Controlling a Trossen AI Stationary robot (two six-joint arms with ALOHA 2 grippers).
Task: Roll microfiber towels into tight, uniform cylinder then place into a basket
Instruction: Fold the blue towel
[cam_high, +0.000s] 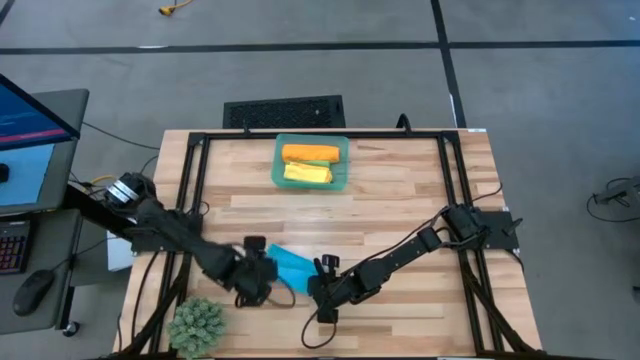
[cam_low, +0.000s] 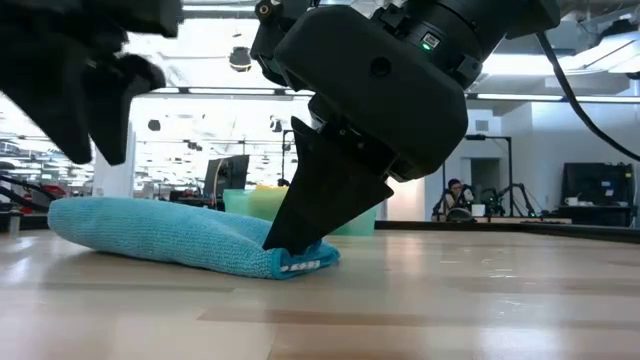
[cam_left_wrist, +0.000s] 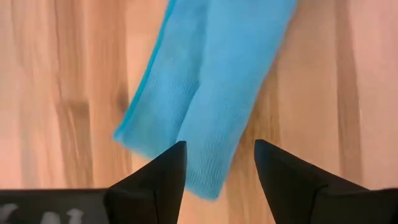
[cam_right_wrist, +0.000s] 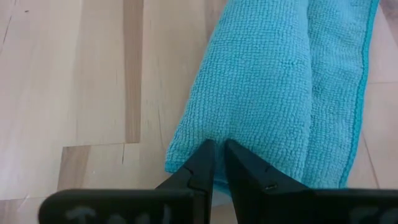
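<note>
The blue towel (cam_high: 291, 267), loosely rolled, lies on the table (cam_high: 400, 200) near its front edge, between the two grippers. The right gripper (cam_right_wrist: 215, 163) has its fingers narrow and pinches one end of this towel. The left gripper (cam_left_wrist: 217, 158) hovers over the other end with its fingers wide, holding nothing. At the far side, the basket (cam_high: 344, 172) contains the orange towel (cam_high: 310, 153) and the yellow towel (cam_high: 307, 173), both rolled.

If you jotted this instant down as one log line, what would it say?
left end effector: open above blue towel end | right end effector: pinching other end | basket: orange towel, yellow towel inside
</note>
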